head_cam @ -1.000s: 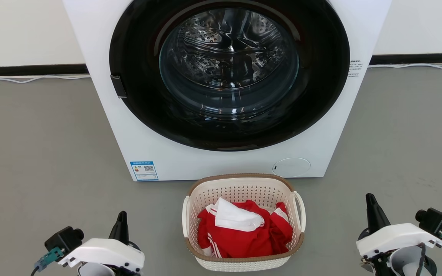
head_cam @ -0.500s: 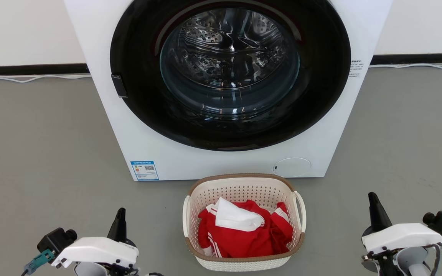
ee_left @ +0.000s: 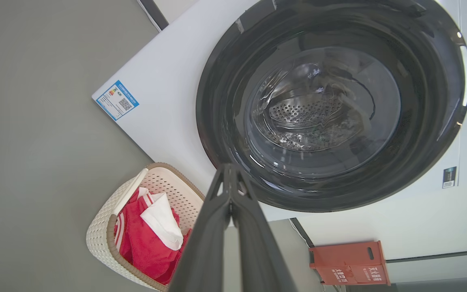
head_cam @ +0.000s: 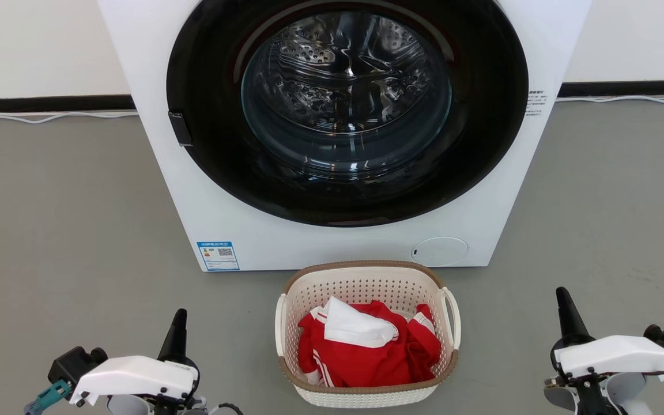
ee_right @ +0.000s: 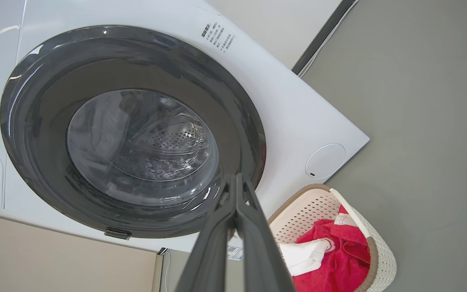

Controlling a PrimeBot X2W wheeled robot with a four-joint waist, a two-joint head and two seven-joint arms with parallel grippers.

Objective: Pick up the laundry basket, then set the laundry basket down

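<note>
The laundry basket (head_cam: 366,284) is cream-white with perforated walls, a brown rim and white loop handles. It stands on the grey floor just in front of the washer, holding red and white clothes (head_cam: 366,346). The basket (ee_left: 103,239) appears at the lower left of the left wrist view, and the basket (ee_right: 383,263) at the lower right of the right wrist view. My left gripper (head_cam: 177,324) hovers well to its left, fingers pressed together and empty. My right gripper (head_cam: 562,302) is well to its right, also shut and empty. Neither touches the basket.
A white front-loading washer (head_cam: 193,190) with a closed dark glass door (head_cam: 346,109) rises right behind the basket. White cables (head_cam: 49,119) run along the black baseboard. An orange-red box (ee_left: 349,263) stands by the wall beside the washer. Grey floor spreads on both sides.
Both arms have barely shifted and stay near the lower corners of the head view, away from the basket. The basket and clothes have not moved.
</note>
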